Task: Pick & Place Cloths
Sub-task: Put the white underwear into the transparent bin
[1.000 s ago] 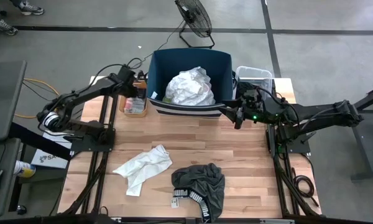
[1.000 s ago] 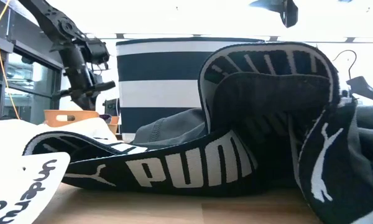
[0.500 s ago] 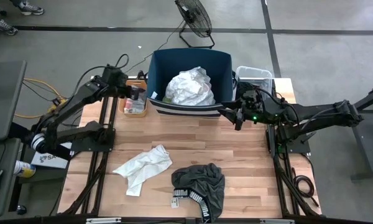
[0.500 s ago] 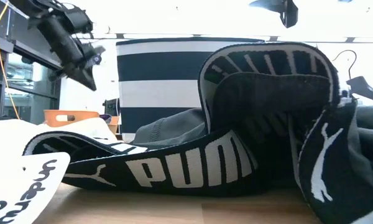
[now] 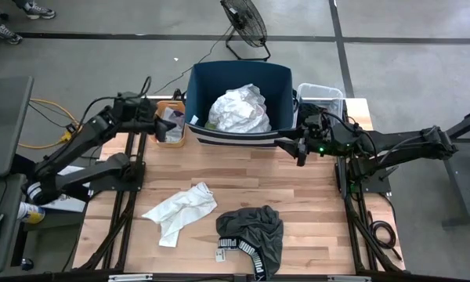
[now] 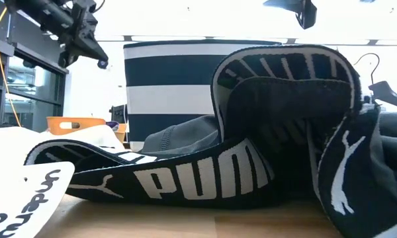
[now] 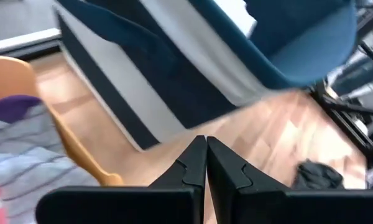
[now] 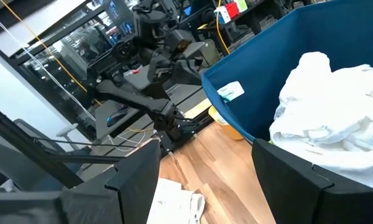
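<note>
The left gripper (image 5: 158, 120), fingers pinched together and empty, hovers near the orange tray (image 5: 171, 125); it should open before descending on the white cloth (image 5: 180, 210) at six o'clock.

"PUMA" in white letters on shorts waistband (image 6: 185, 182); partial "Unde…" on white tag (image 6: 26, 198) just beside the waistband.
</note>
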